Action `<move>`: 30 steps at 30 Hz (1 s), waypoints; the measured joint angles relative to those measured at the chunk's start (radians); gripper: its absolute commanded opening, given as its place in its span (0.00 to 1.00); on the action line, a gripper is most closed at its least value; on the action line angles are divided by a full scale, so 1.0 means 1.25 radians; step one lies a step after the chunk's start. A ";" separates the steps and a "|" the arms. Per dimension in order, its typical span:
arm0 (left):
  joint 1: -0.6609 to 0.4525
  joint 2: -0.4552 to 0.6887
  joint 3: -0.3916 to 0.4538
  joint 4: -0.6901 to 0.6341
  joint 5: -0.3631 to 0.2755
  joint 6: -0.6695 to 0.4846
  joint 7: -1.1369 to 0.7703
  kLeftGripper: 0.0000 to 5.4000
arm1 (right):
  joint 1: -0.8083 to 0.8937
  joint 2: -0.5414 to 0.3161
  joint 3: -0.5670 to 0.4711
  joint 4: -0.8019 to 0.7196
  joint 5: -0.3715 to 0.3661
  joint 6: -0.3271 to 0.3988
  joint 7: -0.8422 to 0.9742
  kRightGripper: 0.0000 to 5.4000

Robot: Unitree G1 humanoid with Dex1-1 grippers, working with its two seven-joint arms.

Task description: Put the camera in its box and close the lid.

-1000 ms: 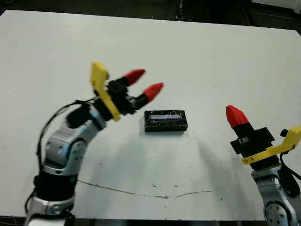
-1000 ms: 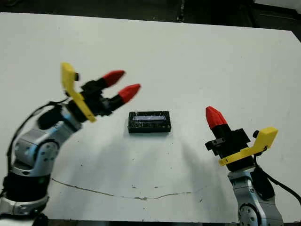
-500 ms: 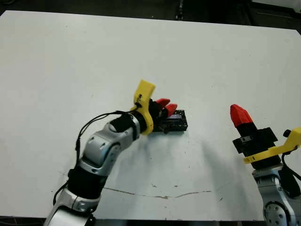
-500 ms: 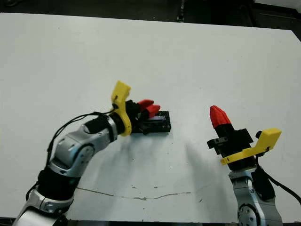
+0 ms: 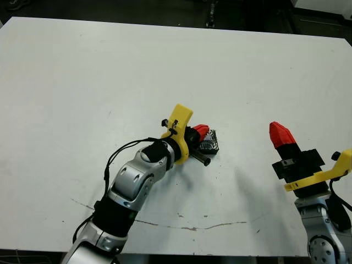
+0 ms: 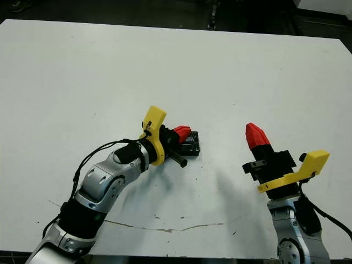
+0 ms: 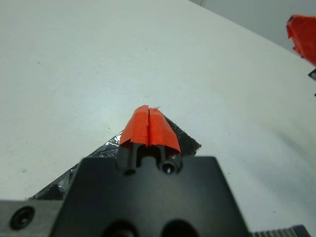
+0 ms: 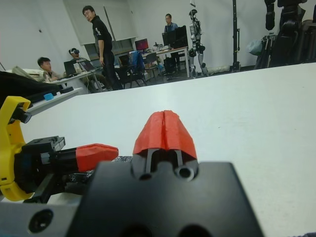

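The glossy black lid [image 5: 211, 144] lies near the middle of the white table [image 5: 82, 82], and my left arm covers most of it. My left gripper [image 5: 201, 131] is shut, its red tips together over the lid's top; whether they touch it I cannot tell. The left wrist view shows the closed fingertips [image 7: 149, 126] above the crinkly lid [image 7: 183, 141]. My right gripper [image 5: 279, 133] is shut and empty, raised well to the right of the lid; its joined fingertips [image 8: 165, 130] show in the right wrist view. The box is partly covered, and the camera is hidden.
A thin dark crack line [image 5: 181, 226] runs along the table near its front edge. Beyond the table's far edge, the right wrist view shows several people at desks [image 8: 101, 39] and a standing humanoid robot [image 8: 196, 34].
My left arm swung right and down from beside the lid to over it, and its fingers went from open to shut. The right arm has barely moved.
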 measured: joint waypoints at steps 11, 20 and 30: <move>0.017 -0.004 0.036 -0.021 -0.020 0.016 -0.003 0.00 | 0.001 -0.001 0.003 0.000 0.002 0.000 0.004 0.00; 0.131 0.104 0.182 -0.226 -0.047 -0.082 -0.031 0.00 | -0.005 -0.002 0.004 -0.001 -0.004 0.000 -0.003 0.00; 0.272 0.115 0.352 -0.264 0.020 -0.525 0.030 0.00 | -0.037 0.009 0.013 -0.018 -0.106 -0.008 -0.110 0.00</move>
